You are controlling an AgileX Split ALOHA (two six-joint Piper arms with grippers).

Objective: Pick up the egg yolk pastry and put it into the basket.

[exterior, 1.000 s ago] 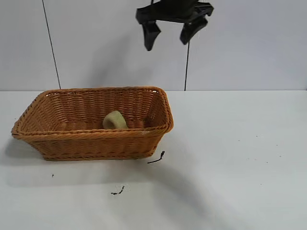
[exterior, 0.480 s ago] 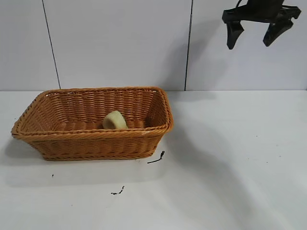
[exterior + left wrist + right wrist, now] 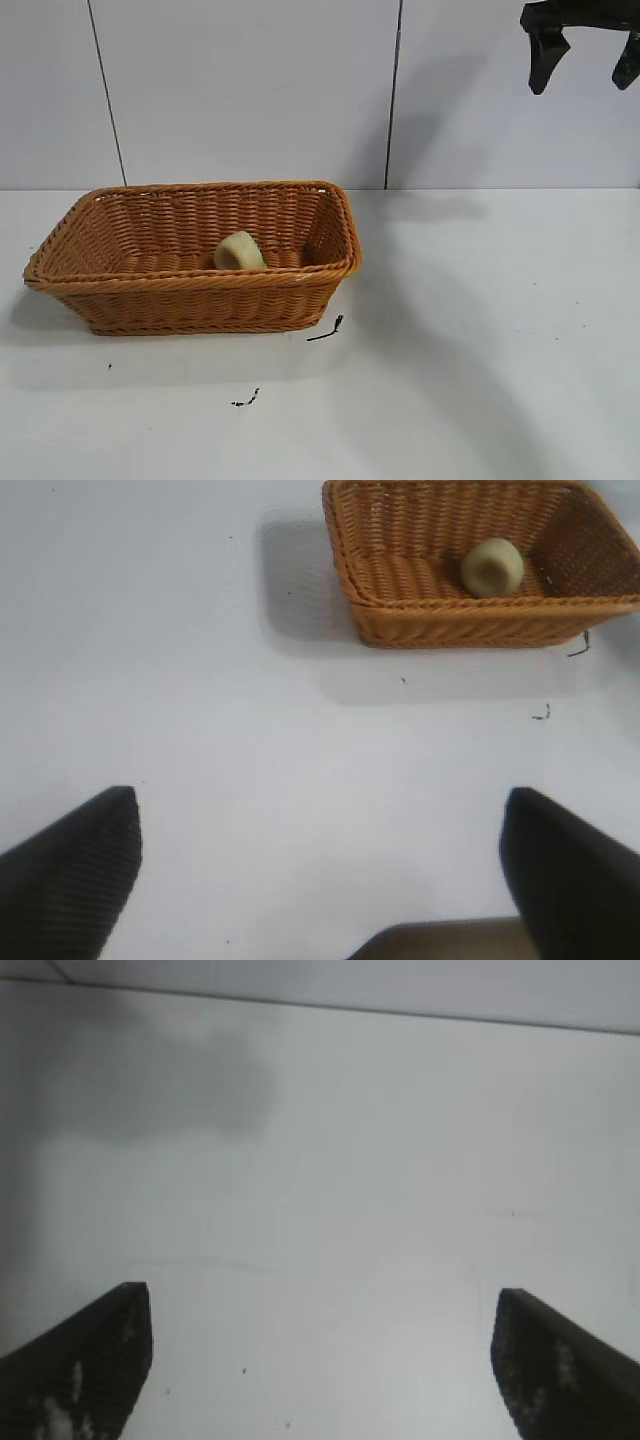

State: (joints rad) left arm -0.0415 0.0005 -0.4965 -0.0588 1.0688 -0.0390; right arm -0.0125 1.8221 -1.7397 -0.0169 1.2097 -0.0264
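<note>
The egg yolk pastry (image 3: 239, 251), a pale yellow-green puck, lies tilted inside the orange-brown wicker basket (image 3: 200, 282) on the left of the white table. My right gripper (image 3: 581, 88) is open and empty, high in the air at the far upper right, well away from the basket. In the right wrist view its gripper (image 3: 320, 1295) has spread fingers over bare table. My left gripper (image 3: 320, 810) is out of the exterior view. It is open and empty, far from the basket (image 3: 480, 605) and the pastry (image 3: 492, 566).
Two small black scraps lie on the table in front of the basket, one by its front right corner (image 3: 327, 330) and one nearer the front (image 3: 247, 399). A white panelled wall stands behind the table. A brownish surface (image 3: 450, 942) shows beneath the left gripper.
My right gripper has moved from above the basket's right end to the far upper right, staying open and empty. The pastry and the basket have not moved.
</note>
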